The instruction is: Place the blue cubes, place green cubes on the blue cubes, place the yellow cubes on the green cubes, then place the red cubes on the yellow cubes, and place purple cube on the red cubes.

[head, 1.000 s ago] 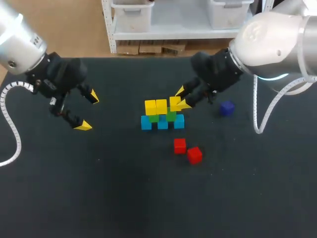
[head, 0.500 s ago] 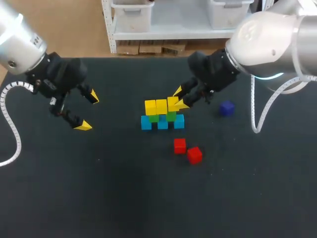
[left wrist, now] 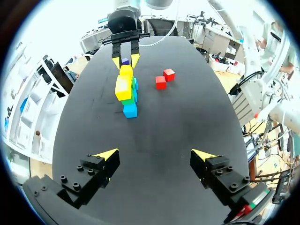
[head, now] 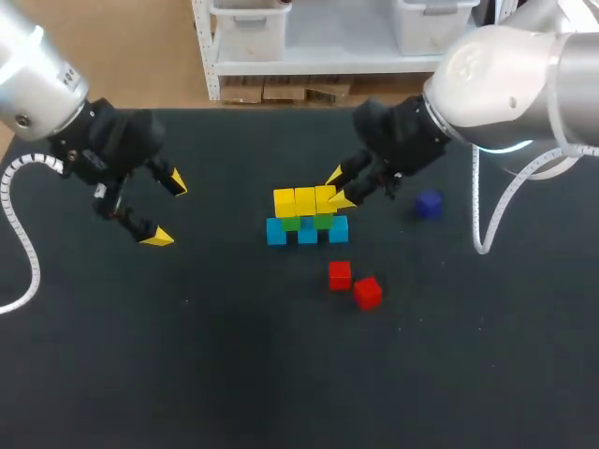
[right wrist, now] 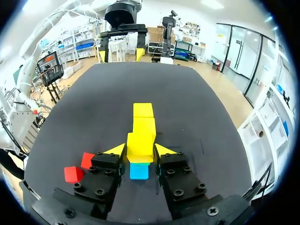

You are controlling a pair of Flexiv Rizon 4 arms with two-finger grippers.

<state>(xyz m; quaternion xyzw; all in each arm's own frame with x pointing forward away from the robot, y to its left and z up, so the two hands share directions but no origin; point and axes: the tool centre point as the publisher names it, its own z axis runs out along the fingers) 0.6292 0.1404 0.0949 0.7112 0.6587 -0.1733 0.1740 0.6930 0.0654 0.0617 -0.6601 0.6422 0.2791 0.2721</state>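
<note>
Three blue cubes (head: pixel 307 232) stand in a row mid-table, with two green cubes (head: pixel 291 223) on them. Two yellow cubes (head: pixel 295 201) rest on the green ones. A third yellow cube (head: pixel 326 197) (right wrist: pixel 140 146) is in line at the row's right end, and my right gripper (head: pixel 338 187) (right wrist: pixel 140 151) is shut on it from both sides. Two red cubes (head: pixel 340 274) (right wrist: pixel 73 174) lie close together in front of the stack. The purple cube (head: pixel 429 204) lies to the right. My left gripper (head: pixel 167 210) (left wrist: pixel 155 157) hangs open at the left, far from the stack (left wrist: pixel 126 91).
The black table (head: pixel 234 355) has wide bare room in front and on the left. From the left wrist view the red cubes (left wrist: pixel 164 78) sit beside the stack and my right gripper (left wrist: pixel 125 56) is behind it.
My right gripper has shifted slightly left and down with the yellow cube, bringing it level with the other two yellow cubes. The left arm has kept still.
</note>
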